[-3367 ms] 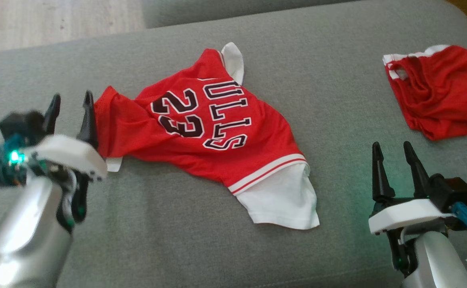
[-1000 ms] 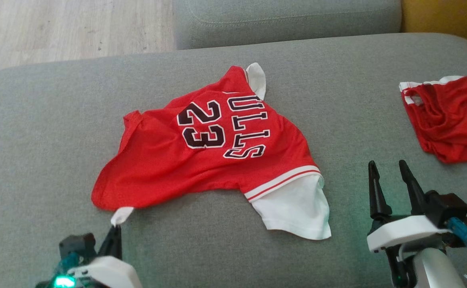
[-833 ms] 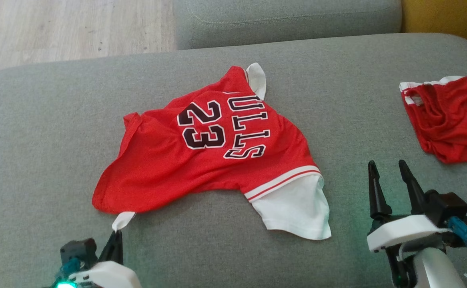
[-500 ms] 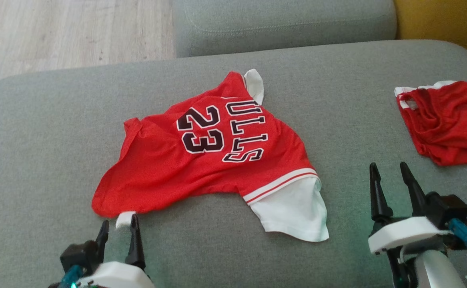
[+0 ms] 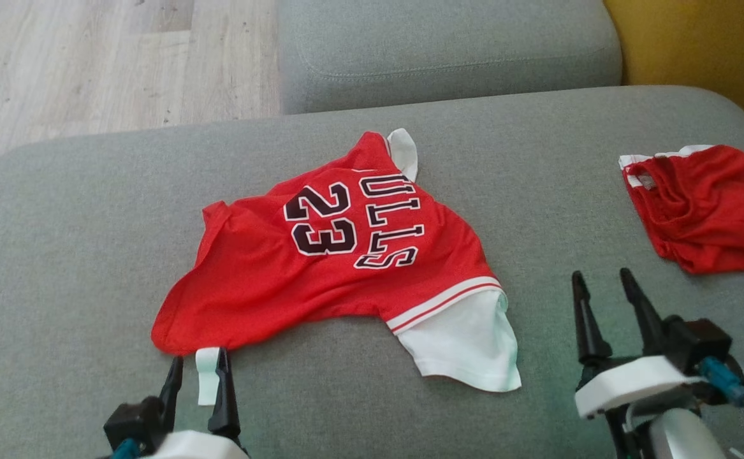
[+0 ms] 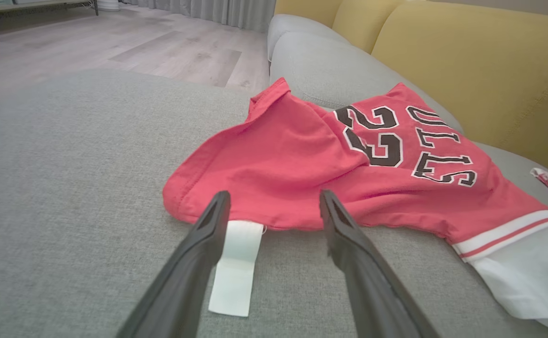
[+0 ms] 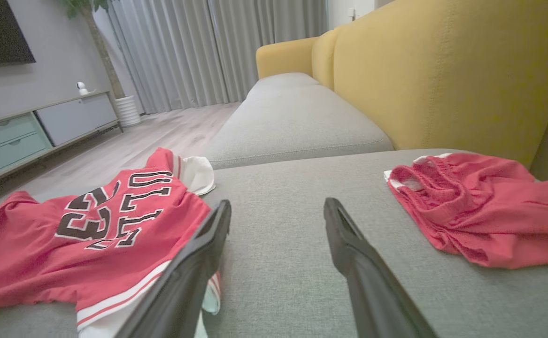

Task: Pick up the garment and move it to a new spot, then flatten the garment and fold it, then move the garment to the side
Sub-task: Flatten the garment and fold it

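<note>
So, the grey sofa cushion [image 5: 59, 242] is the work surface here. The red Bulls 23 jersey [image 5: 269, 280] sprawls across the middle of it, number side up and rumpled, with one white sleeve sticking out at the near right and another at the far edge. It probably lies out in the open like that so there's room to flatten and fold it. The red shorts [image 5: 703, 210] sit well apart at the far right, likely just out of the way.

The right fingers [image 5: 585, 319] hover over bare cushion near the white sleeve, spread wide and gripping nothing. The left fingers [image 5: 222, 382] sit low at the jersey's near corner, also spread and empty. The little white tag [image 5: 207, 376] lies flat between them, right beside one finger, though it's hard to say if it's actually touching.
</note>
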Tool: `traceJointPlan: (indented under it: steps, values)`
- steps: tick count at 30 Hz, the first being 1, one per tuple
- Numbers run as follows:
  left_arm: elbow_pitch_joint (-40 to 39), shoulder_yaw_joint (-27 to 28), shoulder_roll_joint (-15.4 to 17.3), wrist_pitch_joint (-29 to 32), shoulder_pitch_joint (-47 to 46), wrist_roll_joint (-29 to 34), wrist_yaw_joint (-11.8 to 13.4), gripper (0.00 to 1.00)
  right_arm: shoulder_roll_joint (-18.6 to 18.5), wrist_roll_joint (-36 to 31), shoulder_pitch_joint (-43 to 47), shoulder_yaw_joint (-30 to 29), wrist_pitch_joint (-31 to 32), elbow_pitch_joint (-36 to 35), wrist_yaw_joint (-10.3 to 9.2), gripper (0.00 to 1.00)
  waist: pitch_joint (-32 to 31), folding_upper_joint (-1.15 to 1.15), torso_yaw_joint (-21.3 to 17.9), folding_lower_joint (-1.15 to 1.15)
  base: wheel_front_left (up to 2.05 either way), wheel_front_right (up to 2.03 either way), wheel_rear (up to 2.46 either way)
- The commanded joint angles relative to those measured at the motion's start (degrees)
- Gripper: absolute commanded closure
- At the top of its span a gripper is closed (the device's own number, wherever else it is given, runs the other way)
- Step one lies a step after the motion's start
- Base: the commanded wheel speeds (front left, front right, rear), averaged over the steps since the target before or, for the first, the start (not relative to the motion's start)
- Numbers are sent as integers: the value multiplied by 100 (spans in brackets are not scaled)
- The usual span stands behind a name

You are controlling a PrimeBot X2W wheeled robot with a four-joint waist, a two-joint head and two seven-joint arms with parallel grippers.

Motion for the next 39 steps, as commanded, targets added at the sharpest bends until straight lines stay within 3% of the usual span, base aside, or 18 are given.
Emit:
traceJointPlan:
  steps: [1, 21, 29, 39]
  values:
    - [-84, 283, 35, -100, -301, 92, -21, 0, -30, 27, -32, 188, -3, -198, 21, 0, -20, 0, 1, 0, 0, 0, 0]
    - [107, 474, -147, -169, -261, 459, -122, 0, -30, -15, 71, 492, 137, -172, 21, 0, -51, 0, 50, 0, 0, 0, 0]
    - [69, 485, -165, -171, -263, 534, -126, 0, -30, -138, 463, 680, 733, 177, 21, 0, 66, 0, 137, 0, 0, 0, 0]
    - [31, 475, -130, -169, -284, 592, -116, 0, -30, -26, 243, 1008, 696, 814, 21, 0, 211, 0, 389, 0, 0, 0, 0]
